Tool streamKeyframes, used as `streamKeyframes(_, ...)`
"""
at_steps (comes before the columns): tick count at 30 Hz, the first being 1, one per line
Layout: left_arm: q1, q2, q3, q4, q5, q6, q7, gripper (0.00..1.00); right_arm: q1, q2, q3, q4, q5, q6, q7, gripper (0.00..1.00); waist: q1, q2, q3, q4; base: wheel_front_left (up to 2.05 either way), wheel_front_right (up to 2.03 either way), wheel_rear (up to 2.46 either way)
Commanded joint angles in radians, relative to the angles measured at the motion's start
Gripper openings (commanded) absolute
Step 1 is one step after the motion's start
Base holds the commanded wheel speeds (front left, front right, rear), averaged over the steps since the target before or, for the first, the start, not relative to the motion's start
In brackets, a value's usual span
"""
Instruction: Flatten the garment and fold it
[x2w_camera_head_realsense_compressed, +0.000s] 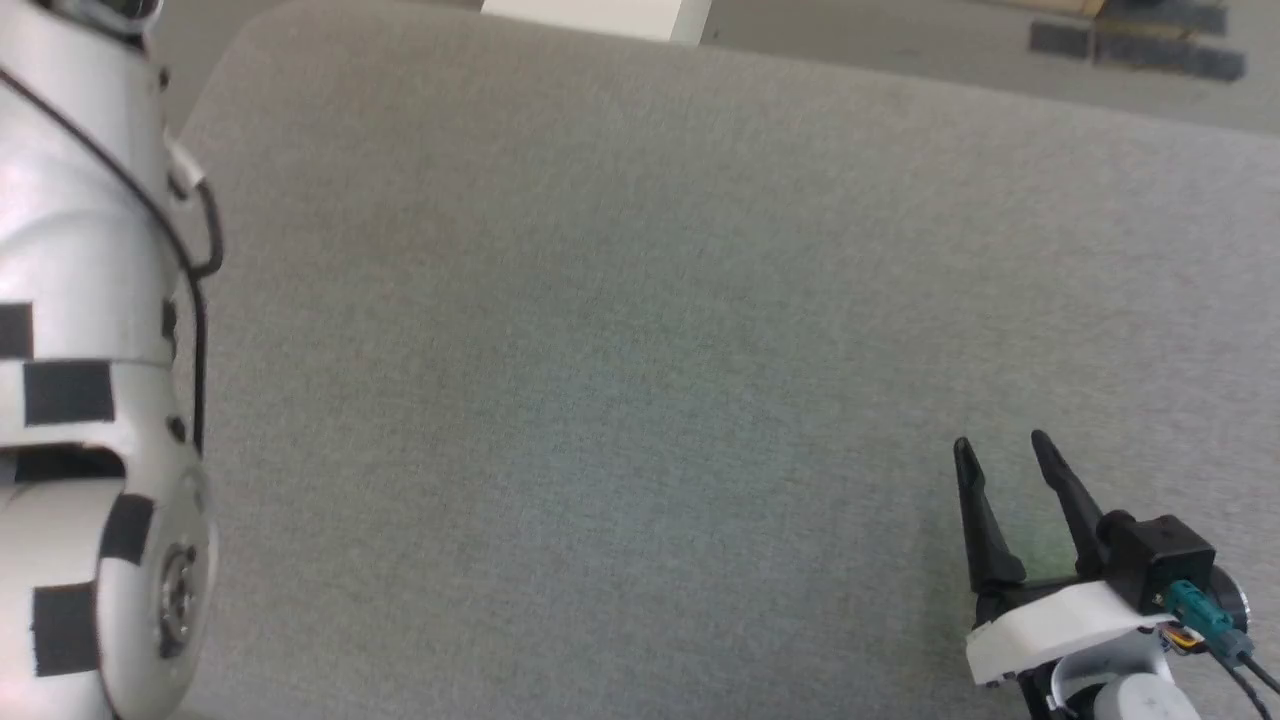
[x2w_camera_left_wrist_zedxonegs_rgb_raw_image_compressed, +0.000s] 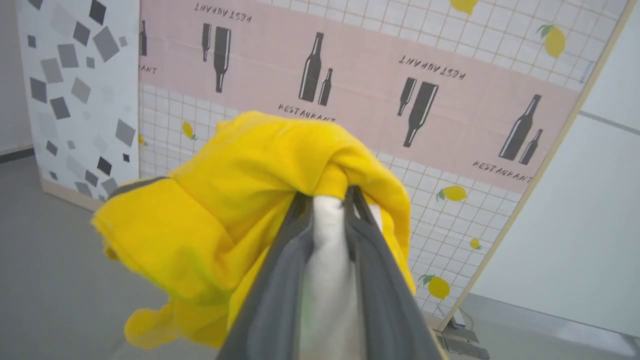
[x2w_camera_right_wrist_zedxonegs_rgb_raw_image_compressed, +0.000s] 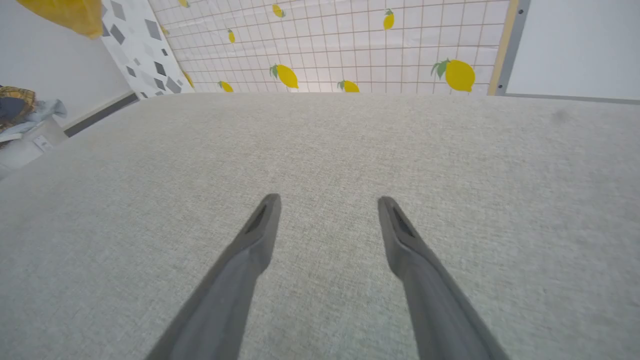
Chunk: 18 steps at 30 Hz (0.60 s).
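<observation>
grey cloth table (x2w_camera_right_wrist_zedxonegs_rgb_raw_image_compressed: 320, 140) lies under my right jaws; ahead of them, a lemon-print wall (x2w_camera_right_wrist_zedxonegs_rgb_raw_image_compressed: 350, 45).

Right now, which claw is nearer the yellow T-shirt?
Left. The left claw is clamped on the T-shirt, holding it bunched in the air. The right claw stands open over the grey surface, well away from the T-shirt.

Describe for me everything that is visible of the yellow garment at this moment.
The garment is bright yellow, soft cloth that looks like cotton, with a white patch. It is not flat: it is bunched into a crumpled bundle with deep folds, and its lower edge droops, somewhat blurred. The left gripper is shut on it, its two dark fingers pinching the white part. The bundle hangs in the air before a patterned wall panel; I see nothing else touching it.
</observation>
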Motion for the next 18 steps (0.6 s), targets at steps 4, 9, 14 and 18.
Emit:
streamKeyframes(4, -0.037, -0.07, -0.049, -0.057, -0.063, -0.023, 0.056, 0.0, -0.027, 0.0, 0.003, 0.047, 0.031, -0.002, -0.029, 1.0, 0.0, 0.0, -0.118, -0.104, 0.0, 0.0, 0.0)
streamKeyframes(9, 0.019, -0.125, -0.118, -0.104, -0.13, -0.027, 0.121, 0.0, -0.029, 0.0, -0.016, 0.077, 0.046, -0.002, -0.043, 1.0, 0.0, 0.0, -0.156, -0.175, 0.0, 0.0, 0.0)
streamKeyframes(14, 0.146, -0.158, -0.206, -0.142, -0.185, -0.028, 0.172, 0.0, -0.019, 0.0, -0.046, 0.098, 0.049, -0.002, -0.049, 1.0, 0.0, 0.0, -0.164, -0.223, 0.0, 0.0, 0.0)
streamKeyframes(18, 0.298, -0.169, -0.304, -0.16, -0.24, -0.028, 0.218, 0.0, -0.01, 0.0, -0.065, 0.112, 0.05, -0.002, -0.051, 1.0, 0.0, 0.0, -0.16, -0.246, 0.0, 0.0, 0.0)
